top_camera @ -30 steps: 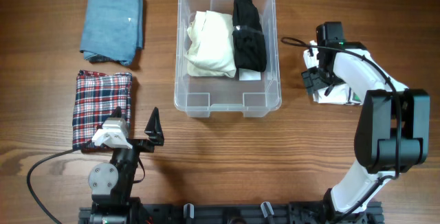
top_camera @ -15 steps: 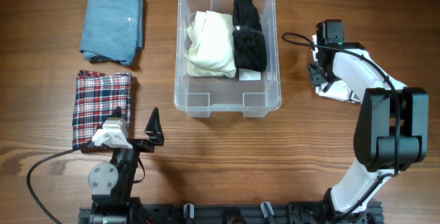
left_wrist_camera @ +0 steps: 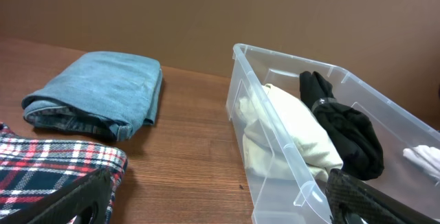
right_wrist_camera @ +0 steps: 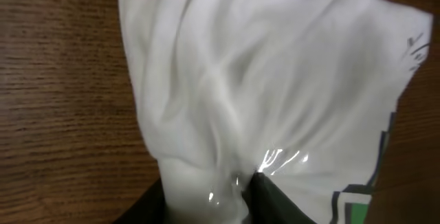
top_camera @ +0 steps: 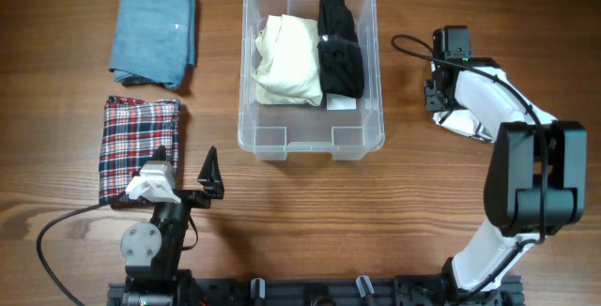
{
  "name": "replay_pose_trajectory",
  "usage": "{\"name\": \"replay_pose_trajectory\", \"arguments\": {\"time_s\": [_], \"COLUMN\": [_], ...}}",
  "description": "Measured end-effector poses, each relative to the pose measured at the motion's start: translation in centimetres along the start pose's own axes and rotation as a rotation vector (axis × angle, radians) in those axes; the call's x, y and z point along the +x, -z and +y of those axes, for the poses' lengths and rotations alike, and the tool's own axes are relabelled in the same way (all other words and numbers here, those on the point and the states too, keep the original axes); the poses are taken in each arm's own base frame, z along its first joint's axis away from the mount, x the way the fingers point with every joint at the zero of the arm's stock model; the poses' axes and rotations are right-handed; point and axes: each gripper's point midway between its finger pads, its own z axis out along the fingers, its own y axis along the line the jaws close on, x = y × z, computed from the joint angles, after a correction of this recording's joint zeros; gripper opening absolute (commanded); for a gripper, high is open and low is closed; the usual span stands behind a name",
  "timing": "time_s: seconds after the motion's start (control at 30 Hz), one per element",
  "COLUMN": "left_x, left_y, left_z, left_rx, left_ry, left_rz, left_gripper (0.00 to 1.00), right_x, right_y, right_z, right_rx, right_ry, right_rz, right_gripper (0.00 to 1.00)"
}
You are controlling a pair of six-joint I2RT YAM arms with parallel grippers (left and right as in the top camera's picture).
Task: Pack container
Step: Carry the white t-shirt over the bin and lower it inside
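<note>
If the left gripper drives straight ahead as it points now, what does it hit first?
Looks free: the left gripper faces bare table between the folded jeans and the container. The container's wall lies nearest that line; depth is unclear.

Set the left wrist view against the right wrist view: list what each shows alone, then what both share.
Left wrist only: the container holding a cream garment and a black garment, with folded blue denim and a plaid cloth beside it. Right wrist only: the right gripper pinching a white garment, and the garment's green print. Both: the wooden table, perhaps also that garment, a white patch past the container.
</note>
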Motion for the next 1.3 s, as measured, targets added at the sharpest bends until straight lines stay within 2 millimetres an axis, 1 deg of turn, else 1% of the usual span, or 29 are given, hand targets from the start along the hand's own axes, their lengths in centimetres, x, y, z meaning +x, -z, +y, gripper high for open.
{"name": "replay_pose_trajectory", "arguments": {"time_s": [0.1, 0.23, 0.4, 0.5, 0.57, 0.63, 0.7, 0.8, 0.87, 0.9, 0.93, 1.03, 1.1, 1.17, 1.23, 1.27, 1.3], "left_x": [0.0, 0.0, 0.0, 0.0, 0.0, 0.0, 0.0, 0.0, 0.0, 0.0, 0.0, 0.0, 0.0, 0.0, 0.0, 0.0, 0.0], "left_y": [0.0, 0.0, 0.0, 0.0, 0.0, 0.0, 0.0, 0.0, 0.0, 0.0, 0.0, 0.0, 0.0, 0.0, 0.0, 0.0, 0.0], "left_z": [0.0, 0.0, 0.0, 0.0, 0.0, 0.0, 0.0, 0.0, 0.0, 0.0, 0.0, 0.0, 0.0, 0.0, 0.0, 0.0, 0.0], "left_rx": [0.0, 0.0, 0.0, 0.0, 0.0, 0.0, 0.0, 0.0, 0.0, 0.0, 0.0, 0.0, 0.0, 0.0, 0.0, 0.0, 0.0], "left_ry": [0.0, 0.0, 0.0, 0.0, 0.0, 0.0, 0.0, 0.0, 0.0, 0.0, 0.0, 0.0, 0.0, 0.0, 0.0, 0.0, 0.0], "left_rz": [0.0, 0.0, 0.0, 0.0, 0.0, 0.0, 0.0, 0.0, 0.0, 0.0, 0.0, 0.0, 0.0, 0.0, 0.0, 0.0, 0.0], "left_gripper": [1.0, 1.0, 1.0, 1.0, 1.0, 1.0, 1.0, 1.0, 1.0, 1.0, 1.0, 1.0, 1.0, 1.0, 1.0, 1.0, 1.0], "right_x": [-0.9, -2.9, -3.8, -4.4, -4.5, -4.6, -4.9, -5.6, -6.0, -6.0, -5.9, -5.4, -4.7, -4.0, -3.3, -3.1, -2.8], "right_y": [1.9, 7.0, 12.4, 16.4, 17.9, 19.9, 22.0, 25.1, 27.7, 29.3, 29.9, 32.7, 34.4, 35.4, 35.7, 35.4, 34.7], "right_z": [-0.7, -2.5, -3.9, -4.7, -4.8, -4.7, -4.1, -2.2, 0.7, 3.3, 4.3, 8.6, 11.3, 13.5, 15.6, 16.9, 18.5], "right_rx": [0.0, -0.014, -0.049, -0.091, -0.121, -0.159, -0.216, -0.302, -0.373, -0.426, -0.448, -0.531, -0.583, -0.62, -0.644, -0.65, -0.647], "right_ry": [-0.043, -0.105, -0.155, -0.184, -0.193, -0.207, -0.202, -0.162, -0.098, -0.05, -0.03, 0.041, 0.096, 0.143, 0.192, 0.226, 0.276], "right_rz": [-0.05, -0.184, -0.305, -0.411, -0.451, -0.5, -0.552, -0.622, -0.67, -0.699, -0.707, -0.758, -0.784, -0.796, -0.784, -0.773, -0.754], "right_gripper": [0.16, 0.1, 0.05, 0.05, 0.05, 0.05, 0.06, 0.06, 0.07, 0.07, 0.07, 0.08, 0.08, 0.07, 0.07, 0.08, 0.08]}}
